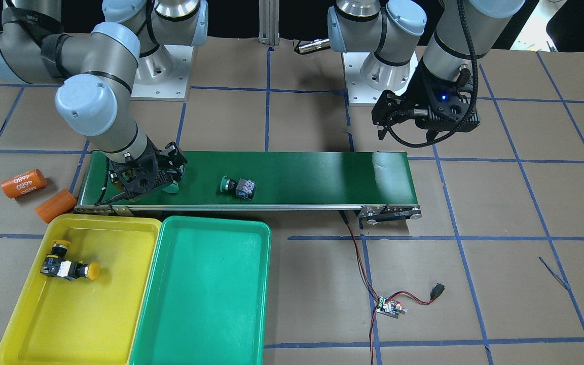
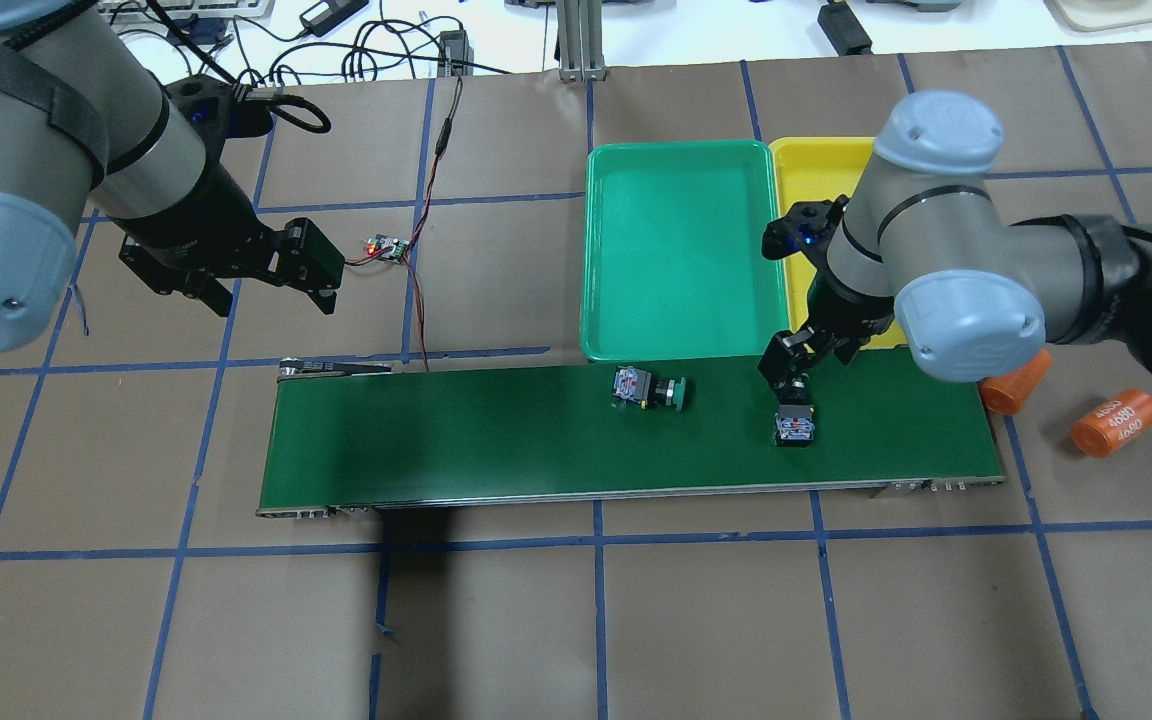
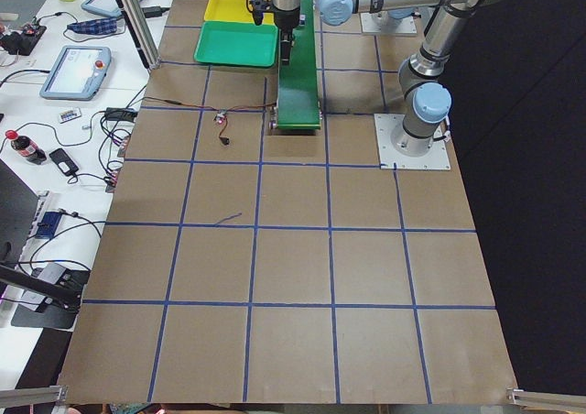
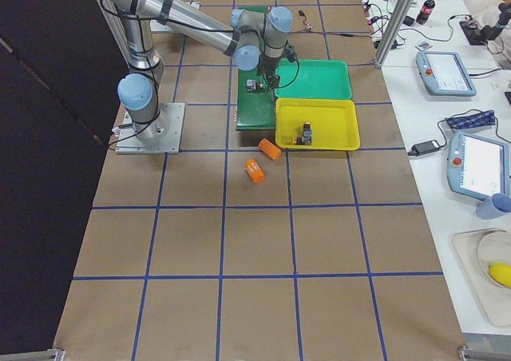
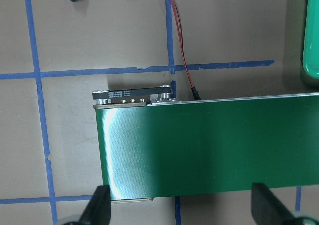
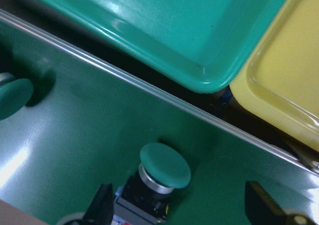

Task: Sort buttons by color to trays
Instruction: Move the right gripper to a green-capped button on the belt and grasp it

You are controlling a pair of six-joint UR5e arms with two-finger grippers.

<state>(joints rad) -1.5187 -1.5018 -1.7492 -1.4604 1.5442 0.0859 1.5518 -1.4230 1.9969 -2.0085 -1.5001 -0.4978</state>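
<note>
The left pincer (image 2: 316,268) hangs wide open with nothing in it, over the bare end of the long dark green belt (image 2: 496,440). It is far from all the buttons, so I think it can do no harm there.

A green button (image 2: 648,389) lies on its side near the middle of the belt. If the belt runs, this one could ride along and bump the other button, or fall off the end.

Next comes the right pincer (image 6: 179,202). It is down low and wide open, with one finger on each side of a second green button (image 6: 164,165). It is not squeezing yet. This button has a round, smooth top and seems to lie tipped over. If the fingers close on the round top, it could slip and pop out. If they close off to one side, it could spin away.

The green tray (image 2: 681,250) has nothing in it. The yellow tray (image 2: 816,160) sits right against it and holds the two yellow buttons (image 1: 66,267). The pincer is close to where the two trays meet, so a drop made too early could land the green button in the yellow tray or in the crack between them.
</note>
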